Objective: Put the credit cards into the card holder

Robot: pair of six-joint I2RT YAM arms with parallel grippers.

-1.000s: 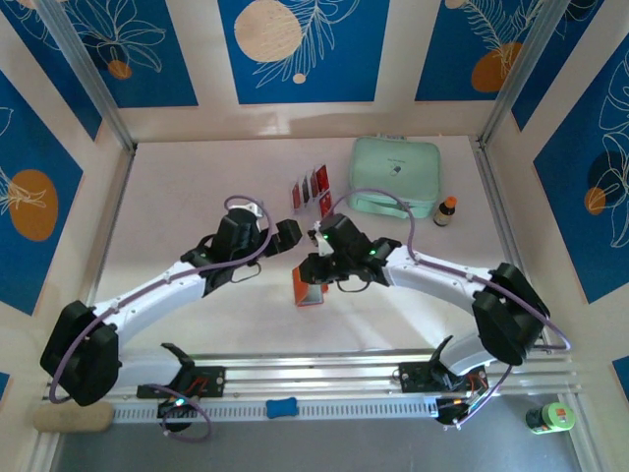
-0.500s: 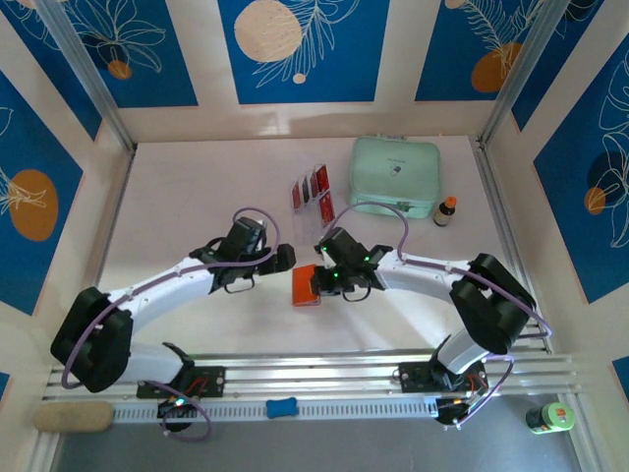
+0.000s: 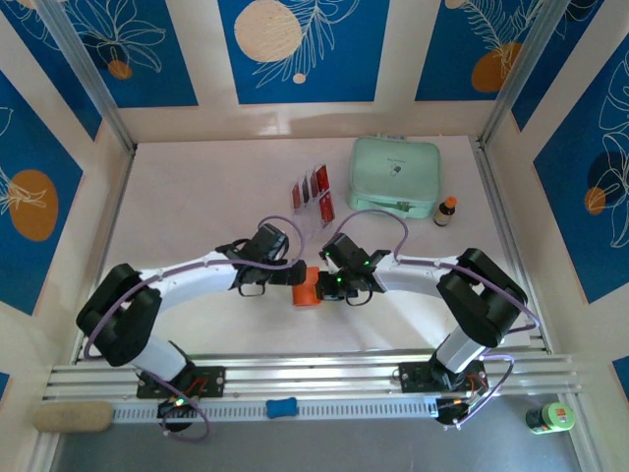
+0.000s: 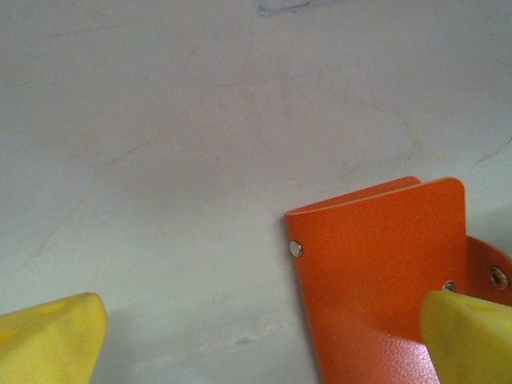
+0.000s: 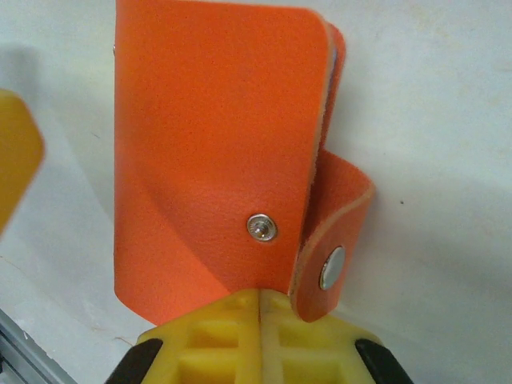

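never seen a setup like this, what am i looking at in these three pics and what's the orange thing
These are two white robot arms bolted to the near edge of a table. The wide picture comes from a fixed camera above and behind them. The other two come from small cameras on the arms' wrists, so the yellow shapes at the edges are the arms' fingers.

The orange thing is a folding card holder with a snap button. The right gripper is shut on one edge of it and holds it. The left gripper is wide open right next to it; I cannot tell whether it touches.

Further back on the table sit red and black credit cards, a mint-green case and a small brown bottle.
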